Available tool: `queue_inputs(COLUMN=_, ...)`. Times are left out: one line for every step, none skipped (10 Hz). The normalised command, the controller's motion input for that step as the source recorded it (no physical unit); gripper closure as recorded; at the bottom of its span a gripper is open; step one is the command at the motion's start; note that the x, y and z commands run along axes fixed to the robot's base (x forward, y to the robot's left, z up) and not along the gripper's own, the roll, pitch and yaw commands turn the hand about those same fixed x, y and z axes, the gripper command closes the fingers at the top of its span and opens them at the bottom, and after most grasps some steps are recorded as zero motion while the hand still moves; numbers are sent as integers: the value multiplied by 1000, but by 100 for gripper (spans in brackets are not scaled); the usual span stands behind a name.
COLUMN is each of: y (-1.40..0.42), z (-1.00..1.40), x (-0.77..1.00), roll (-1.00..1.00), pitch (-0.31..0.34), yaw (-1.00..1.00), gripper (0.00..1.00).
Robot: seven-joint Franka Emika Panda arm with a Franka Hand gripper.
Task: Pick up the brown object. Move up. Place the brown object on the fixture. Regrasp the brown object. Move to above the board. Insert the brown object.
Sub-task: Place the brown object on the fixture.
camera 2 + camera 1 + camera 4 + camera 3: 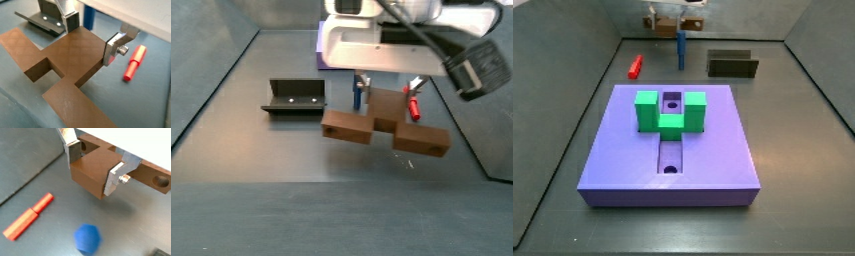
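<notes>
My gripper (385, 97) is shut on the middle of the brown object (385, 132), a stepped brown block with a round hole near each end, and holds it above the floor. In both wrist views the silver fingers (115, 178) (113, 50) press its sides; the gripper (93, 165) (92, 37) grips the brown object (97, 175) (60, 65). The dark fixture (294, 98) (43, 22) stands on the floor beside it. The purple board (714, 150) carries a green U-shaped piece (671, 110); gripper (676, 12) and brown object (671, 20) are far behind it.
A red peg (414, 103) (28, 215) (133, 62) (635, 67) lies on the floor and a thin blue peg (681, 48) (87, 238) stands upright near the gripper. The fixture (732, 64) is near the back wall. Dark side walls ring the floor.
</notes>
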Motion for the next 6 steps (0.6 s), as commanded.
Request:
queue_inputs(y=57, z=31, x=674, roll=-1000, pitch=-97, yaw=-49, gripper=100)
queue_inputs(y=49, z=74, x=686, roll=-1000, pitch=-43, yaw=-46, gripper=100)
queue_inputs(y=60, z=280, x=711, roll=-1000, pitch=0, yaw=-149, gripper=100)
queue_inputs(y=46, z=323, x=717, roll=-1000, pitch=0, yaw=-183, gripper=100)
queue_inputs(y=3, z=354, x=763, roll=-951, pitch=0, yaw=-351, gripper=100)
queue_inputs(y=31, z=366, x=769, roll=-929, pitch=0, yaw=-323, gripper=100)
